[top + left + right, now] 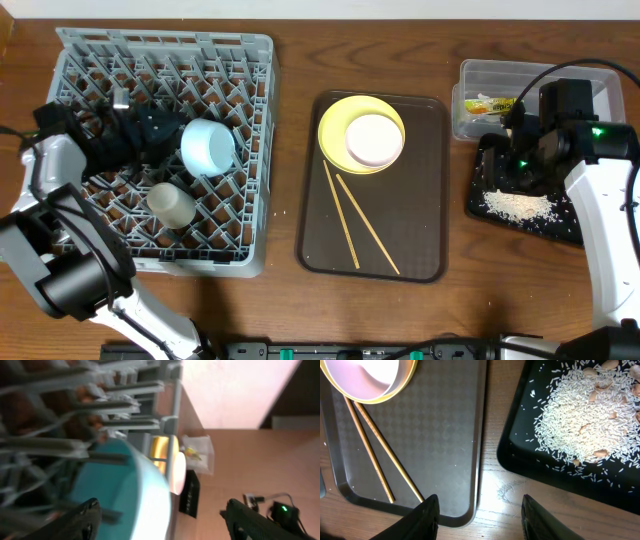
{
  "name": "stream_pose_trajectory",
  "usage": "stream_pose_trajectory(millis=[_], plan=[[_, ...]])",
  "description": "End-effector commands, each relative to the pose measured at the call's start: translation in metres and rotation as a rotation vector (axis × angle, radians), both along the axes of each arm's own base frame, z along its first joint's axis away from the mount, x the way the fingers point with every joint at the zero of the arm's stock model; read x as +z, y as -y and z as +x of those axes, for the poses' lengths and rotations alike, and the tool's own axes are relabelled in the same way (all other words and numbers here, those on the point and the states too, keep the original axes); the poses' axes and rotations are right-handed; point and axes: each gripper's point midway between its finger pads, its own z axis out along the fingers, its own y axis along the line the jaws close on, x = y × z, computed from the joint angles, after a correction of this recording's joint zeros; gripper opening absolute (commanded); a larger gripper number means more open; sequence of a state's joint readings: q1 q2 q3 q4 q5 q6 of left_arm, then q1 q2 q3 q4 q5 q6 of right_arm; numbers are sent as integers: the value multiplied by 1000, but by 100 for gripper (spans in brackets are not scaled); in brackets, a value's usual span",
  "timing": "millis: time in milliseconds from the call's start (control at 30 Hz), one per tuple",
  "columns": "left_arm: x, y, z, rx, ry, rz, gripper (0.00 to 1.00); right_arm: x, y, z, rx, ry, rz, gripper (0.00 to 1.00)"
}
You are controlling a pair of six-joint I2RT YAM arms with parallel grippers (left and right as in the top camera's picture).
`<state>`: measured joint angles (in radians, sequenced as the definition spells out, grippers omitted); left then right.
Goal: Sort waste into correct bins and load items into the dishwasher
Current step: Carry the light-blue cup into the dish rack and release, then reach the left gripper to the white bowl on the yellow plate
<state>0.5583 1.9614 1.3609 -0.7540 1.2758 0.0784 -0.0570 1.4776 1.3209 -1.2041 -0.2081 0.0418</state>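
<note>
Overhead: light blue cup (pixel 207 146) and small white cup (pixel 171 203) lie in the dish rack (pixel 150 70) at left; wrapper (pixel 488 104) in the clear tub (pixel 530 66), upper right.
Right wrist only: tan shell-like bits among the rice (pixel 570 415) on the black tray (pixel 520 455).
Left fingers (pixel 82 517): spread wide, blurred; contact with the cup unclear.
Right fingers (pixel 427 515): apart, empty, above the table (pixel 490 495).

The wooden table (pixel 288 150) carries 4 things: grey dish rack (pixel 180 70), brown tray (pixel 420 220), clear tub (pixel 560 72), black tray (pixel 530 229).

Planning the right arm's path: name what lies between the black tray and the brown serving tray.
Only a bare strip of wooden table, clearest in the right wrist view.
</note>
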Motion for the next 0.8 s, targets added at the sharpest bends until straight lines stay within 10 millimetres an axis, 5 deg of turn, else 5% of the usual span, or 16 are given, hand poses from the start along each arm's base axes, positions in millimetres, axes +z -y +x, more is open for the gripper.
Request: stream_pose_trajectory(millis=[0, 200, 333, 767], plan=[[23, -15, -2, 36, 50, 110, 83, 5, 1, 0, -5, 17, -3, 51], [67, -14, -13, 83, 96, 355, 86, 4, 8, -1, -25, 8, -37, 51], [97, 8, -19, 96, 126, 527, 91, 2, 18, -4, -50, -7, -93, 51], [158, 167, 2, -22, 307, 941, 92, 1, 28, -8, -79, -24, -116, 76]])
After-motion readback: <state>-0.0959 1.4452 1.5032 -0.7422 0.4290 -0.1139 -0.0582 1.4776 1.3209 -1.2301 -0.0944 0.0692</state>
